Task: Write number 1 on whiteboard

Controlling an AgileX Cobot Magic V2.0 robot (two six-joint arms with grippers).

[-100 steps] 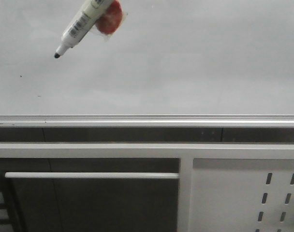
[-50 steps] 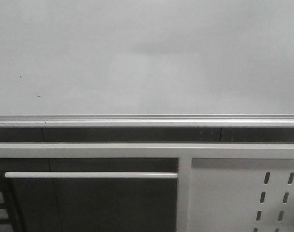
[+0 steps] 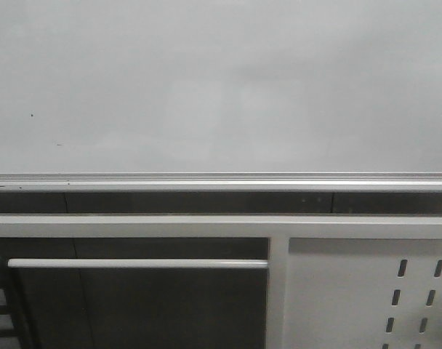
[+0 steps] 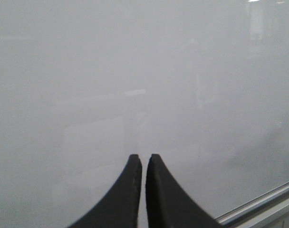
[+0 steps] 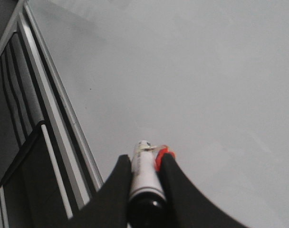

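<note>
Right hand (image 5: 145,166) off whiteboard (image 5: 192,76)

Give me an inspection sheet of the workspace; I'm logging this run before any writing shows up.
Surface: whiteboard glossy and plain, apart from two tiny dark specks at its left.
Job's things: no number 1 seen on the board; marker is in the right gripper.
Clutter: nothing seen.
Grippers: left gripper shut and empty, facing the board; right gripper shut on the marker.
Cables: nothing seen.
Surroundings: silver rail under the board, white slotted panel lower right.
</note>
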